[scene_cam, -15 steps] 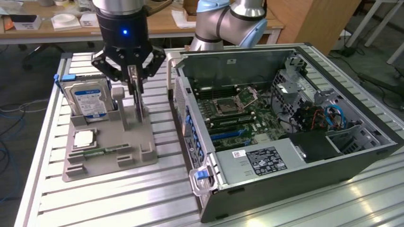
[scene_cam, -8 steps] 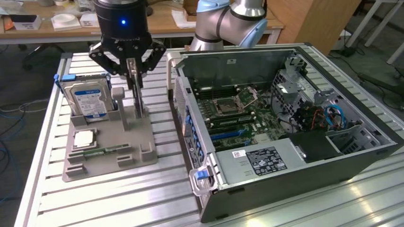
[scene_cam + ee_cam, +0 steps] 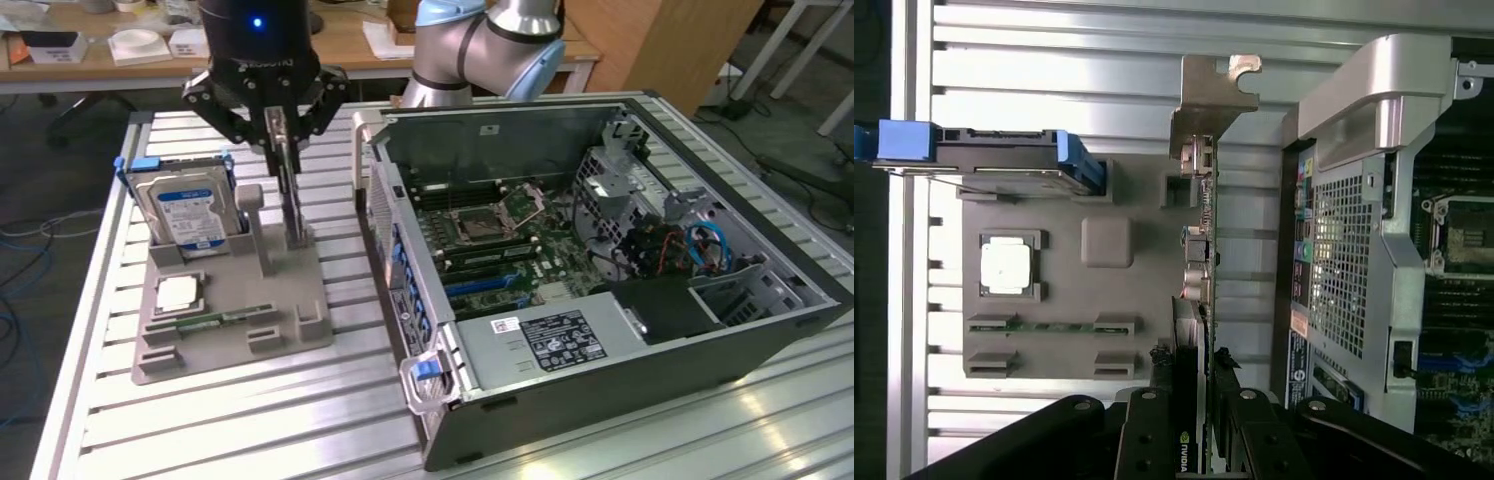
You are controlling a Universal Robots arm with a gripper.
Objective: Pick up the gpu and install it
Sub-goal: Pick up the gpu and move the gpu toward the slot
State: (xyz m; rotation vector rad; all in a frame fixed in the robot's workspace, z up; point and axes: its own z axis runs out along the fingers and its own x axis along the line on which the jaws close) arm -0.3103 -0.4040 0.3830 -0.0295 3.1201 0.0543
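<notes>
One hand [image 3: 279, 148] gripping upright gpu [image 3: 290, 205] at holder [image 3: 240, 335].

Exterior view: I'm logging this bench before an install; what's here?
slatted metal table: one, silver, underneath
grey plastic holder: one, grey, on table
thin black gpu card with silvery bracket: one, black, upright in holder
silver hard drive with blue-white label: one, silver, upright in holder
square silver processor chip: one, silver, flat in holder
narrow green memory stick: one, green, flat in holder
open black computer case: one, black, exterior view's right
black gripper: one, black, gripping card
</notes>
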